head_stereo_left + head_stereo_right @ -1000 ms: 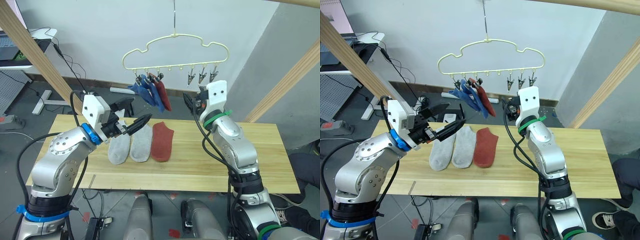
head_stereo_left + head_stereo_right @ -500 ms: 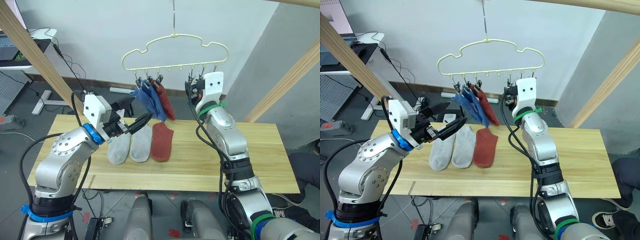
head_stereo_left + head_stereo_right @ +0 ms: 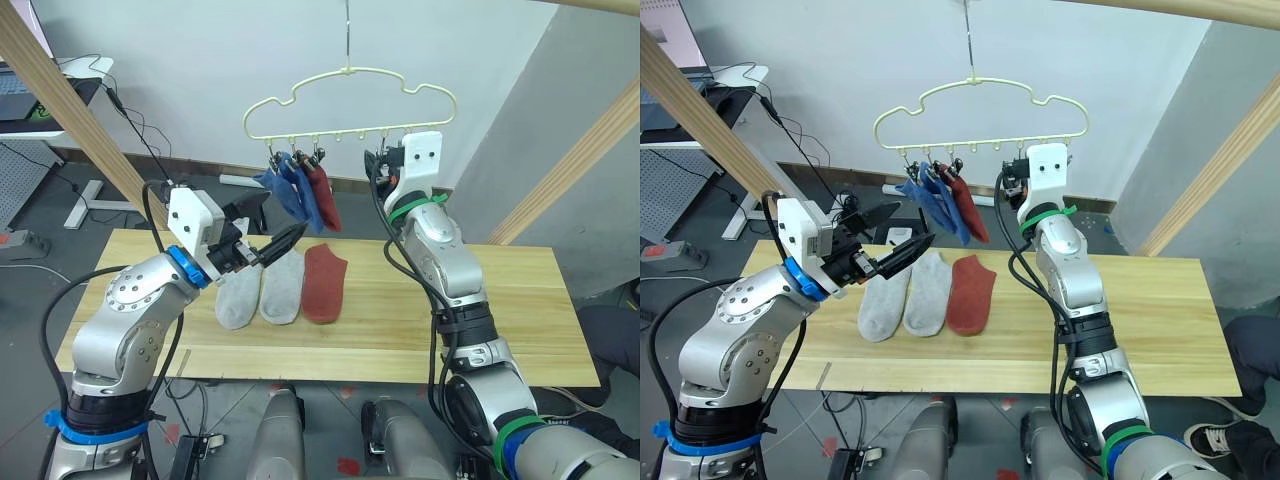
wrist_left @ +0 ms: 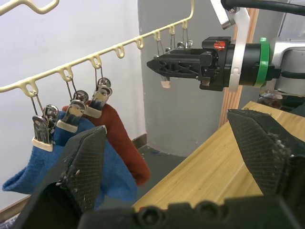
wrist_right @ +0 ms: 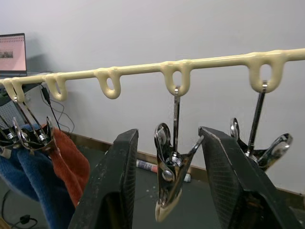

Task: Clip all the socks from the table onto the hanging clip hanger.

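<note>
— While three socks are already clipped at the left end of the hanger (image 3: 350,100), why is the right pincer (image 5: 167,191) raised so high?

— It is held level with the row of clips, its fingers spread apart on either side of one free clip (image 5: 170,176). Nothing is gripped yet. The pincer seems placed so that the clip's handles can be squeezed and the jaws opened for the next sock.

— And the left pincer (image 3: 270,240)?

— It is held wide open and empty above the bench (image 3: 480,300), just over the grey socks (image 3: 260,290). It appears to be kept near the pile so that a sock can be picked up while the clip is handled by the other arm.

— Where is the rest of the work?

— Two grey socks and a red sock (image 3: 323,283) are laid flat side by side, touching, near the middle of the bench. Two blue socks (image 4: 71,162) and a red one are hung from neighbouring clips at the hanger's left end. The task is judged about half done.

— What is called for next?

— Probably a squeeze on the free clip, with a sock lifted to it; the thin hanger may swing when pressed.
</note>
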`<state>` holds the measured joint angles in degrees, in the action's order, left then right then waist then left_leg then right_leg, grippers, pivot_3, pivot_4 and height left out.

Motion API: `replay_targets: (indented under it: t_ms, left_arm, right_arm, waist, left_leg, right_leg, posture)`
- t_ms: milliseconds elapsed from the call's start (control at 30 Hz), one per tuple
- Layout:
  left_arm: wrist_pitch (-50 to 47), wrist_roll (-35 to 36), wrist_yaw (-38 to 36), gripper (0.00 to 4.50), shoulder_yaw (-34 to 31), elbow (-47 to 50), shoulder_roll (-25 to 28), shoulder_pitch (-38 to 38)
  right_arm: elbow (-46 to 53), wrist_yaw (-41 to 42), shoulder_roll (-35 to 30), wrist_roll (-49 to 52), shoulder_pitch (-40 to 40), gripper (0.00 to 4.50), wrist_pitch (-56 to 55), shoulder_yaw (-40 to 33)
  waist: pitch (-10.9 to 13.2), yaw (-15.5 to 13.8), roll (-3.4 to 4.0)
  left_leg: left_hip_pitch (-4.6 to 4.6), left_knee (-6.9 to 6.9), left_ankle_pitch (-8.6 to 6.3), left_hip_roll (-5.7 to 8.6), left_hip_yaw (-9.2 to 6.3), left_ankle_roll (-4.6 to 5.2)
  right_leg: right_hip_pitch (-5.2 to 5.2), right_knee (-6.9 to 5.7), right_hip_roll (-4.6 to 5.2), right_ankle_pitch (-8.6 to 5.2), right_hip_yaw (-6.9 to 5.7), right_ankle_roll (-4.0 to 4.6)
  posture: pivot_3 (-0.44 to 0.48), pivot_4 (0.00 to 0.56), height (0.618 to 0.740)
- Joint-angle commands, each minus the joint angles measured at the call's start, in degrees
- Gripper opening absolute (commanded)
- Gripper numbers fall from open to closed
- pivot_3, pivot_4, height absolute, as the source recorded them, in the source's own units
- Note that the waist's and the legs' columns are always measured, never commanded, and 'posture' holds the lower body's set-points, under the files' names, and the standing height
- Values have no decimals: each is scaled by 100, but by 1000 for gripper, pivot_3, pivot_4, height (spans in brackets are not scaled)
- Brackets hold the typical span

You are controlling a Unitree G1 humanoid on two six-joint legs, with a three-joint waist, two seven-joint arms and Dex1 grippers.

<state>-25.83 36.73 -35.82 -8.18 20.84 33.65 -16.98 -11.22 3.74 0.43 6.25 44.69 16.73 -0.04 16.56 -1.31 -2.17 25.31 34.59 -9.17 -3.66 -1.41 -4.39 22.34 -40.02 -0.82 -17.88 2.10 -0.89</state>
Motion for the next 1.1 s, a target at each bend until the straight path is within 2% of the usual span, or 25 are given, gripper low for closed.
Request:
replay_targets:
  t_ms: [33,1033,1100]
  left_arm:
    - [76,-25,-43,4500,-91,134,-5,-82]
    - [26,-49,27,4500,-66,255,-45,-40]
    - [18,-44,30,4500,-67,252,-49,-43]
  right_arm:
    - [99,42,75,153,204,2083,-101,-124]
    - [-95,-17,293,412,390,2083,19,-269]
    - [-92,-7,290,428,381,1701,32,-280]
  waist:
    - [0,0,0]
    - [1,-2,1]
    - [1,-2,1]
  left_leg:
    - [0,0,0,0,0,0]
    - [0,-11,0,-2,0,0]
    - [0,-11,0,-2,0,0]
  right_leg:
    - [0,0,0,0,1,0]
    - [3,2,0,0,-1,0]
    - [3,2,0,0,0,0]
  posture:
    - [133,252,740]
    - [143,245,740]
    - [143,245,740]
